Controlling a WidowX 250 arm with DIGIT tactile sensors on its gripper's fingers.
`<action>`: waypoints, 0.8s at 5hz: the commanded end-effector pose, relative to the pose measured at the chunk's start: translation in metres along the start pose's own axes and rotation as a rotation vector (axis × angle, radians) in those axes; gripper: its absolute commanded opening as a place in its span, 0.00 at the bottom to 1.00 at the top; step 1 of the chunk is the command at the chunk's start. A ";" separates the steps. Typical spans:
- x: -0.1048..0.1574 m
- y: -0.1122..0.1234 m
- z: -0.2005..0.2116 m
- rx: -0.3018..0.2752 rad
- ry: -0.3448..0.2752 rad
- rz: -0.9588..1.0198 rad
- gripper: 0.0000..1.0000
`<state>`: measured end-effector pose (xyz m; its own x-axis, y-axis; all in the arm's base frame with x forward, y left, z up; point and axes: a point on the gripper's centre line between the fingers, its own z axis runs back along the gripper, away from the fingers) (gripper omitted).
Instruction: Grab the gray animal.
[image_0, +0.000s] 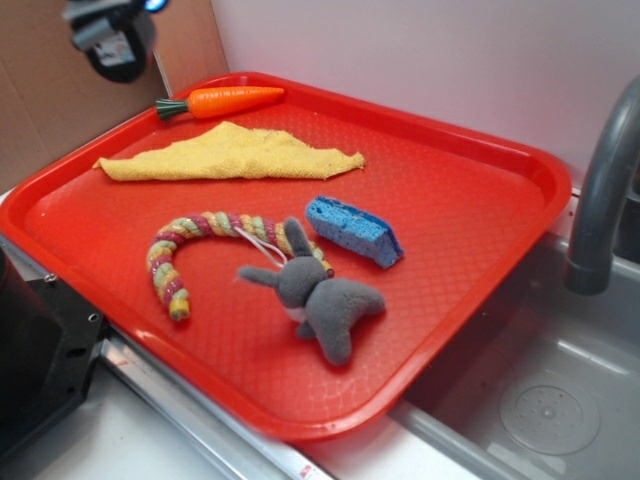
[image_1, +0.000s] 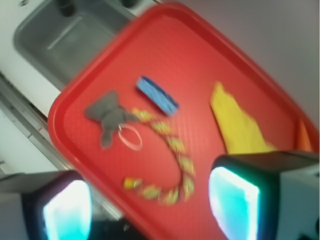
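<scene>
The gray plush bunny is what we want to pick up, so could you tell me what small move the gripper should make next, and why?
Probably travel across the tray toward the gray bunny, then descend. The gripper is open and empty, high over the tray's left side, while the bunny lies near the tray's front edge, touching the rope toy and beside the blue sponge.

Even, soft light fills the exterior view, sharp with faint shadows. The wrist view is motion-blurred throughout (near fingertips (image_1: 67, 212) glow teal), and the tray (image_1: 165, 60) looks smeared.
</scene>
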<state>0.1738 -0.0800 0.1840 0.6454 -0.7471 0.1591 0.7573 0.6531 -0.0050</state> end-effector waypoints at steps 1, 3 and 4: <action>0.026 -0.031 -0.030 -0.062 0.019 -0.340 1.00; 0.034 -0.046 -0.068 -0.076 0.062 -0.402 1.00; 0.035 -0.054 -0.091 -0.092 0.113 -0.418 1.00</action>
<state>0.1720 -0.1468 0.0905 0.3060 -0.9517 0.0253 0.9500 0.3034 -0.0742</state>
